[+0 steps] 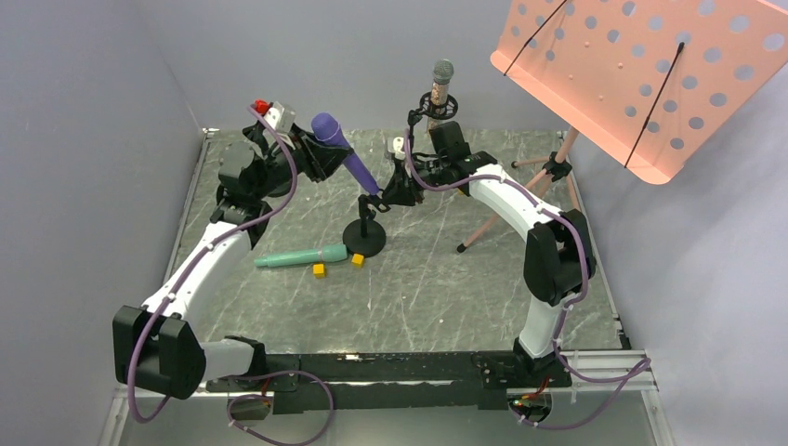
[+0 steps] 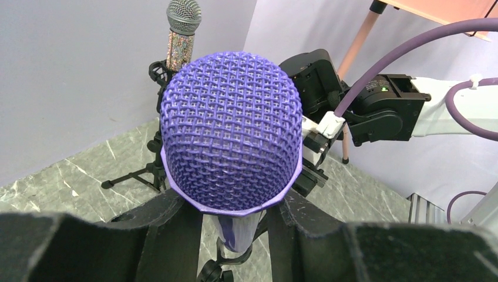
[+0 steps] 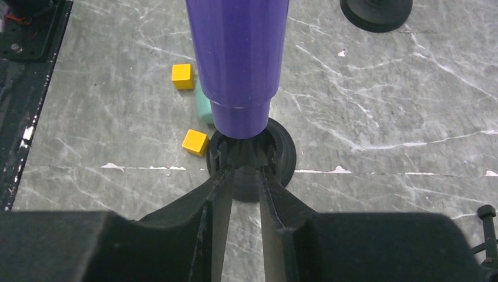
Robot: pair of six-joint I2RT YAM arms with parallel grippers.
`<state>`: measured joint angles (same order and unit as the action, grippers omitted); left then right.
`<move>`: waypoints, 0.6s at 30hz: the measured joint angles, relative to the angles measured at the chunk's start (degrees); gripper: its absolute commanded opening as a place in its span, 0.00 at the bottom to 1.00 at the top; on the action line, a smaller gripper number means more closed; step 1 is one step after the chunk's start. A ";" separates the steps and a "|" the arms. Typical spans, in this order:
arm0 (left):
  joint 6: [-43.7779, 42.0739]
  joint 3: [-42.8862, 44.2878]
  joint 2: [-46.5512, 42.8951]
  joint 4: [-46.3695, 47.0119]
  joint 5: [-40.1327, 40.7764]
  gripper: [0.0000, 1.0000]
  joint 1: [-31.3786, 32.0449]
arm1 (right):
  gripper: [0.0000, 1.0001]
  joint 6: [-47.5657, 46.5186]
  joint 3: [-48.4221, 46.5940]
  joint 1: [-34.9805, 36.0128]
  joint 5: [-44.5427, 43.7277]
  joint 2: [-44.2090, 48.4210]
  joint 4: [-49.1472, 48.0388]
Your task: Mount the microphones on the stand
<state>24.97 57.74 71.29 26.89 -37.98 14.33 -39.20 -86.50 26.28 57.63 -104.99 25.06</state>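
My left gripper is shut on the purple microphone just below its mesh head and holds it tilted. The microphone's lower end sits at the clip of the small black round-base stand. My right gripper is shut on that clip, right under the microphone's tip. The teal-green microphone lies flat on the table left of the stand base. The pinkish-copper microphone stands upright in a tripod stand at the back, and it also shows in the left wrist view.
Two small yellow cubes lie by the teal microphone's head. An orange perforated music stand on pink legs rises at the back right. Another black round base shows in the right wrist view. Grey walls enclose the table.
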 measured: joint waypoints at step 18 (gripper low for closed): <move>2.36 -1.16 3.21 3.30 -2.29 0.00 0.00 | 0.41 0.33 1.73 -0.04 0.39 0.85 -2.08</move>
<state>27.33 56.58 74.50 30.20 -40.27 14.33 -38.87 -84.77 26.24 58.02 -104.14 22.98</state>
